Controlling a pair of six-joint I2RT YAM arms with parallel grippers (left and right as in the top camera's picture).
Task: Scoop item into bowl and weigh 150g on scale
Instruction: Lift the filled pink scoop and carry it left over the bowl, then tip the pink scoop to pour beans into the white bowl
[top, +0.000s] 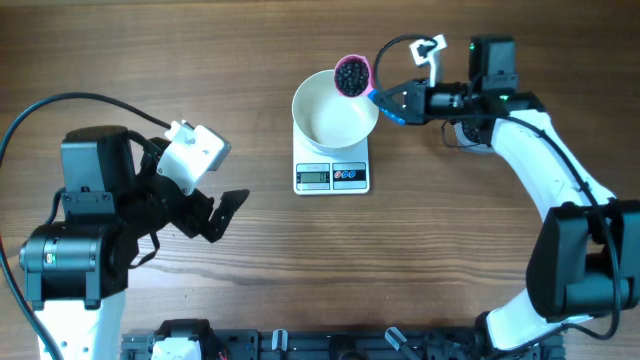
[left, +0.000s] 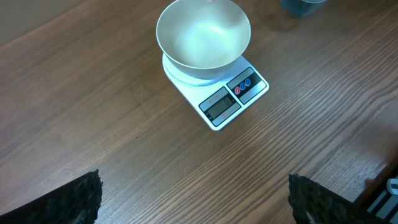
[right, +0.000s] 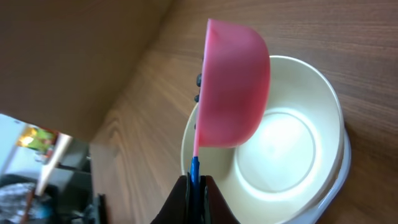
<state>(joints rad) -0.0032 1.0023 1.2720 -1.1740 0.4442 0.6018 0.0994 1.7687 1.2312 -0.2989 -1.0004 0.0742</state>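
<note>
Nearest us, our right gripper (right: 196, 186) is pinched on the thin blue handle (right: 194, 169) of the pink scoop (right: 233, 93), whose long axis runs straight out from the jaws. The black pellets (top: 350, 74) sit heaped in it, over the far-right rim of the white bowl (top: 325, 125) on the scale (top: 333, 177), so we judge a wrist roll tips them in; our left gripper (top: 222, 212), spread wide, sits well apart

The left arm (top: 88, 235) is chunky black joint housings over a white link, with a white camera box (top: 195, 150) just behind the black left claw (top: 225, 213), whose finger pads (left: 74, 200) are knobbly rubber. The right arm (top: 540, 150) has smooth white links between black joints. A black cable (top: 395, 45) loops behind the right claw (top: 380, 97).
</note>
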